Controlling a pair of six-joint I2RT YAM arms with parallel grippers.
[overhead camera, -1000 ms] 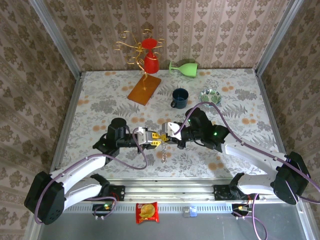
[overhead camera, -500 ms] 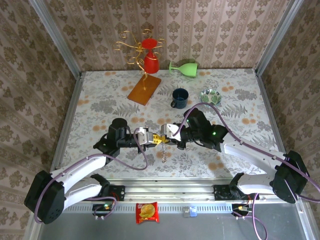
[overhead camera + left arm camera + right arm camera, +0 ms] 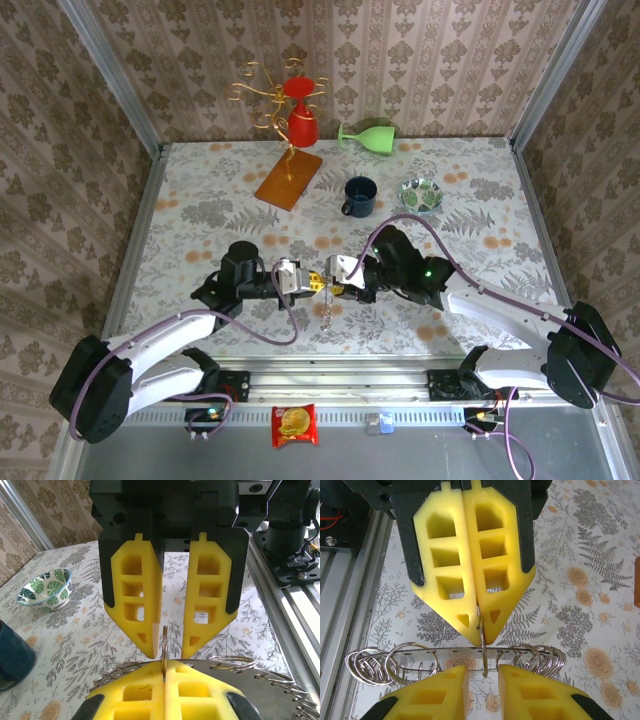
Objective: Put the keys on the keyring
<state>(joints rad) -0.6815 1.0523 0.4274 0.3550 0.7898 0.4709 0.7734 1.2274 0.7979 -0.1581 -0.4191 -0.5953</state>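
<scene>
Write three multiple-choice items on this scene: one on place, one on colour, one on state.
1. Seen from above, the bowl sits where from the mug? A left; B right; C on top of it.
2. The mug's colour? A red; B dark blue; C yellow.
3. Which gripper clamps the ring? A left; B right; C neither.

Key: 1 B, the top view shows it right of the mug. 2 B, its wall is dark blue. 3 A, the left gripper is shut on the ring, while the right gripper stands open around it.
</scene>
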